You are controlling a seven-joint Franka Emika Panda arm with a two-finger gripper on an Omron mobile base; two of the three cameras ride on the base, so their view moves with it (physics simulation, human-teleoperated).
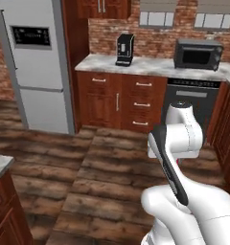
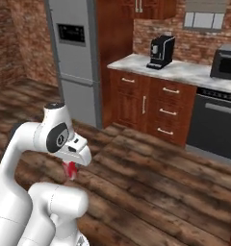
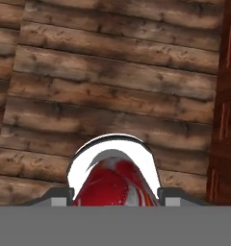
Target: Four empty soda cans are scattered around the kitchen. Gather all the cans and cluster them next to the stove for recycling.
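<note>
Pincer (image 3: 115, 202) is closed part-way around a red cylindrical soda can with white markings and a silver rim (image 3: 115, 180); the can sits between the two small dark finger tips (image 3: 59, 198) at the bottom of the hand view, over dark wooden plank floor (image 3: 112, 96), with a reddish-brown cabinet front (image 3: 228, 105) along that view's right edge. In the right base view a bit of the same red can (image 2: 69, 169) hangs under the white hand, arm folded low over the floor, well apart from the cabinets. Ahead: grey marble-pattern surface (image 1: 150, 66) on reddish-brown drawers, carrying a black boxy coffee machine (image 1: 124, 49) and, further right, a black microwave oven (image 1: 198, 54). A dark appliance door with a black control strip (image 1: 192, 98) sits under the microwave end of the surface. Tall silver fridge with a dark display panel (image 1: 35, 62) stands left of the cabinets. Brick wall behind.
</note>
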